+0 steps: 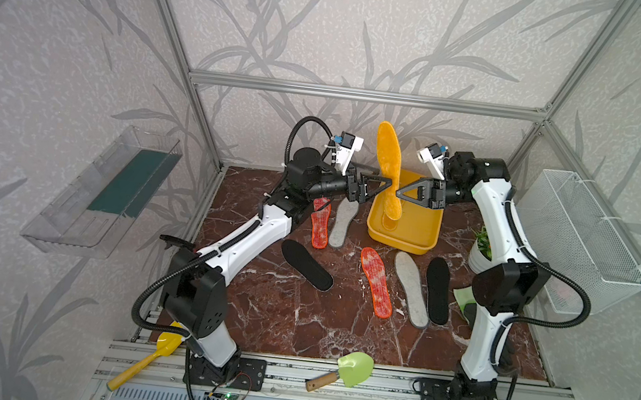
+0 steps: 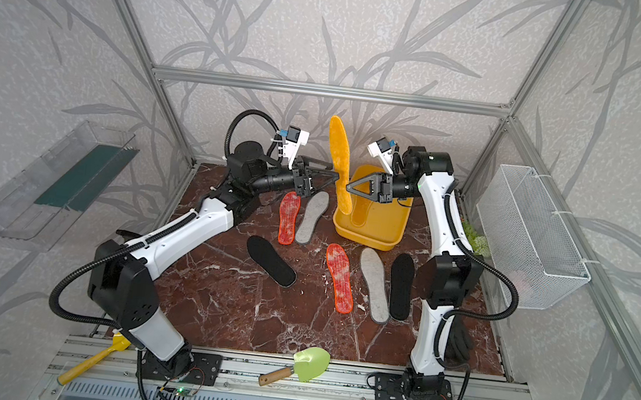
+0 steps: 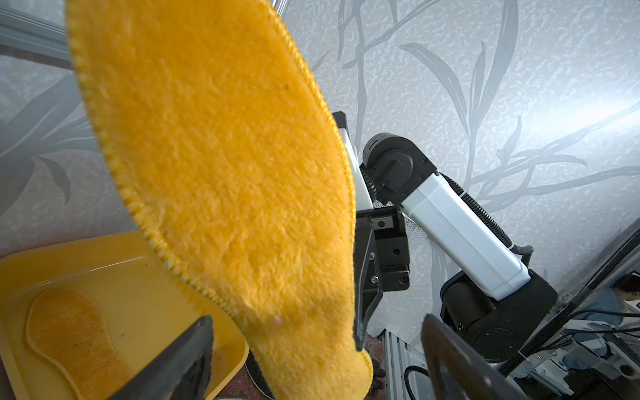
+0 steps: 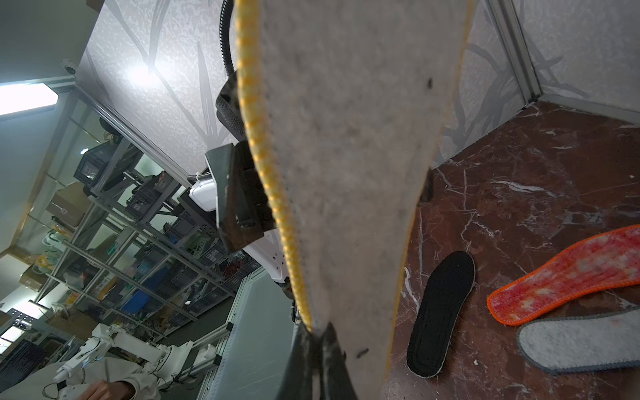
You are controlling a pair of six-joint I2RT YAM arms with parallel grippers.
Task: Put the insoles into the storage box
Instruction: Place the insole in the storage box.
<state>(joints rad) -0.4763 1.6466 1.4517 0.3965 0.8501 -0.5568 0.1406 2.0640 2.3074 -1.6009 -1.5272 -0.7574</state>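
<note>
My right gripper [image 1: 397,193] [image 4: 317,332] is shut on the edge of a yellow-orange insole [image 1: 388,163] [image 2: 338,154], holding it upright above the yellow storage box [image 1: 421,241] [image 2: 384,237]. The right wrist view shows its grey underside [image 4: 346,138]. My left gripper [image 1: 384,185] [image 3: 315,346] is open, its fingers standing apart on either side of the insole's [image 3: 214,156] lower end. A second yellow-orange insole [image 3: 69,329] lies flat in the box [image 3: 145,294]. On the marble floor lie two red-white insoles [image 1: 320,221] [image 1: 376,281], two grey ones [image 1: 343,220] [image 1: 410,287] and two black ones [image 1: 306,264] [image 1: 437,290].
A white wire basket [image 1: 581,239] hangs on the right wall and a clear bin [image 1: 102,192] on the left wall. A potted plant [image 1: 481,248] stands beside the right arm. A green trowel [image 1: 348,370] and a yellow shovel [image 1: 153,358] lie at the front rail.
</note>
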